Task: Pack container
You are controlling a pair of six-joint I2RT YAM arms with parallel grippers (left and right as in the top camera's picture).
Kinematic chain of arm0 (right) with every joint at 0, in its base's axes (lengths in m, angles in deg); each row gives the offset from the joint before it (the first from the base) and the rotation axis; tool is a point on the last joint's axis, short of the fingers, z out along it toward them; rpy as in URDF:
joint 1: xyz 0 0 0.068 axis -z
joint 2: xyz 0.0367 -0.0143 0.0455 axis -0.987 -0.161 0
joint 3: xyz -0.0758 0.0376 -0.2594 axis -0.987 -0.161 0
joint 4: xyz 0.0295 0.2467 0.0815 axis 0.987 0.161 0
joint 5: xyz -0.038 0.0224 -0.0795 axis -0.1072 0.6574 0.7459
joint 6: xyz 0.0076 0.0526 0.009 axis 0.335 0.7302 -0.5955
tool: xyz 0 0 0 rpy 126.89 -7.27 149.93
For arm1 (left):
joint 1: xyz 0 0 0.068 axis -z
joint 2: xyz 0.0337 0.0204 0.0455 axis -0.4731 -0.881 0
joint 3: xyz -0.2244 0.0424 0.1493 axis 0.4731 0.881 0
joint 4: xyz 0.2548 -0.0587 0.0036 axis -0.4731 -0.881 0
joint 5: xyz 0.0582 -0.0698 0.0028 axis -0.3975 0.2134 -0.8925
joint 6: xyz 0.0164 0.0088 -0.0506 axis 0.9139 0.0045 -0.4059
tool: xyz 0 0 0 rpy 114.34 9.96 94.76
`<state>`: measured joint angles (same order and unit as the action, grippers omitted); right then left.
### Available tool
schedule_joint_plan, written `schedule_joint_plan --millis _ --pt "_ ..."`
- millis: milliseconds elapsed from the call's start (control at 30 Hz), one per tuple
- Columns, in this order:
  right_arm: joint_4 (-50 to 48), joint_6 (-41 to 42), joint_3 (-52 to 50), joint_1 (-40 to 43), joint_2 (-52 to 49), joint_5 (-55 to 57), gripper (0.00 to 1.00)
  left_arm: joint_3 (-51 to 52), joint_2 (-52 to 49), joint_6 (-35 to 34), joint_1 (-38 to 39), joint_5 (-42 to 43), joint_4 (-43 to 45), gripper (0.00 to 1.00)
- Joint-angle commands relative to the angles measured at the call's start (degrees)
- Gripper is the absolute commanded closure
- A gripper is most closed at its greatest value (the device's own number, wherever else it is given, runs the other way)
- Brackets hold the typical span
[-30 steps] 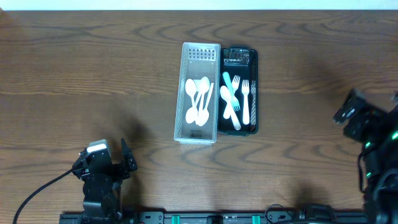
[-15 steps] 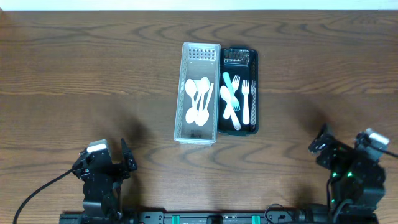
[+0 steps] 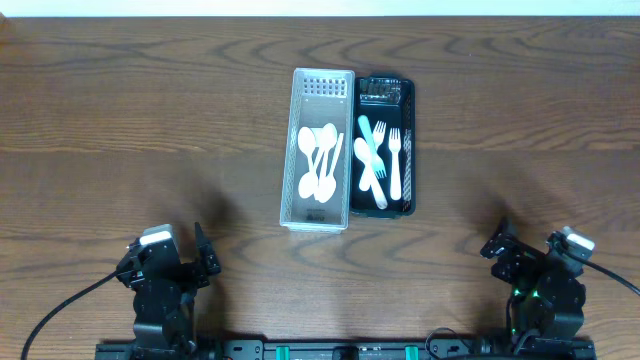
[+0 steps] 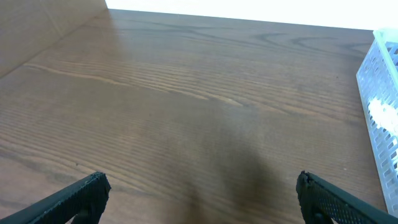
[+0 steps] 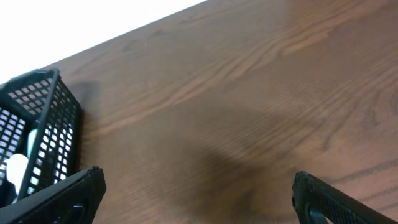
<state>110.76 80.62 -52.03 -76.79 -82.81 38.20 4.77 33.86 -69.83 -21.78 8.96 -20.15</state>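
White plastic spoons (image 3: pixel 319 160) lie in the white basket (image 3: pixel 322 84) and forks (image 3: pixel 395 160) in the black basket (image 3: pixel 386 90) touching it, mid worktop (image 3: pixel 150 120). Light, stiff and slippery, they are likely best pinched across the handles. The left end effector (image 4: pixel 202 183) and right end effector (image 5: pixel 198 179) gape empty.

We see two obstacles in the middle of the table (image 3: pixel 150 130): the white basket (image 3: pixel 318 150) and the black basket (image 3: pixel 383 145), touching side by side. To the left, to the right and in front of them the wood is bare, so the way there is free.
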Motion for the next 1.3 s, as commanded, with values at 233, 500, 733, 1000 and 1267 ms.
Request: schedule_joint_plan --millis 233,500,733,1000,1267 --pt "-0.2 0.7 -4.9 -0.9 3.3 0.2 0.01 0.0 0.5 -0.5 -0.3 -0.3 0.2 0.02" --pt "-0.1 0.8 -7.0 -0.9 3.3 0.2 0.01 0.0 0.5 -0.5 -0.3 -0.3 0.2 0.02" --pt "0.1 0.7 -7.0 -0.9 3.3 0.0 0.01 0.0 0.5 -0.5 -0.3 -0.3 0.2 0.02" --pt "0.1 0.7 -7.0 -0.9 3.3 0.0 0.01 0.0 0.5 -0.5 -0.3 -0.3 0.2 0.02" --pt "0.1 0.7 -7.0 -0.9 3.3 0.0 0.01 0.0 0.5 -0.5 -0.3 -0.3 0.2 0.02"
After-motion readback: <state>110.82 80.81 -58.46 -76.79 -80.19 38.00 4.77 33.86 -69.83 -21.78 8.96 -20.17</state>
